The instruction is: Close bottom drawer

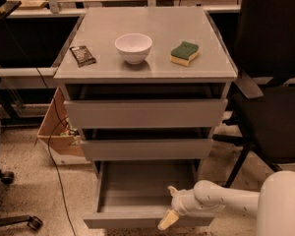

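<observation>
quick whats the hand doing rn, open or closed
hand: open, holding nothing, at the right end of the bottom drawer front

Plain grey is shown by the flat-fronted metal-look bottom drawer [137, 188]; a white, cream-tipped gripper [170, 206] is seen at its front right.

A single camera looks down from above and in front of the grey three-drawer cabinet [145, 114], facing its drawer fronts squarely. It sits near enough that the cabinet fills the middle of the frame and the pulled-out bottom drawer [137, 191] reaches the lower edge. The white arm [226, 200] enters from the lower right, with its end effector [170, 206] at that drawer's front right.
</observation>
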Robot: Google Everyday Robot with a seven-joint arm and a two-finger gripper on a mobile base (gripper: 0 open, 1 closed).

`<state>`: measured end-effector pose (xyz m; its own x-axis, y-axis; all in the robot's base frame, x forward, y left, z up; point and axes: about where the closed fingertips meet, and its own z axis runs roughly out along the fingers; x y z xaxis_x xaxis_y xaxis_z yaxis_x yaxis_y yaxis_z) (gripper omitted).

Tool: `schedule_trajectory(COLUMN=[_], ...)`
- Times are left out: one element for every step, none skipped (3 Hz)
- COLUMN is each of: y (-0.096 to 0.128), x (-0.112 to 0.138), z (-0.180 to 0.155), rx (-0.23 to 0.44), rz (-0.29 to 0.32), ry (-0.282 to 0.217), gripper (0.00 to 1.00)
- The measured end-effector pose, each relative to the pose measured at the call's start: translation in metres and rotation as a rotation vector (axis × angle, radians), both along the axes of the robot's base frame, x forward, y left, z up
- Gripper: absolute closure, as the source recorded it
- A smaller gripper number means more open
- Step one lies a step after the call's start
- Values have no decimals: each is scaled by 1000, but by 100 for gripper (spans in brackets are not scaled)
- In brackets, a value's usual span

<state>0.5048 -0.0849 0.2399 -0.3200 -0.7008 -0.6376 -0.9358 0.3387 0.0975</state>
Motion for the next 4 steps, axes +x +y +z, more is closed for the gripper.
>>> schedule_trajectory(y=[-9, -16, -15, -13], x=[18, 30, 41, 45], z=[-36, -54, -68, -65], rx=[-19, -28, -38, -39], rz=[-21, -34, -26, -22], ry=[-13, -30, -52, -60], gripper=[0, 0, 19, 50])
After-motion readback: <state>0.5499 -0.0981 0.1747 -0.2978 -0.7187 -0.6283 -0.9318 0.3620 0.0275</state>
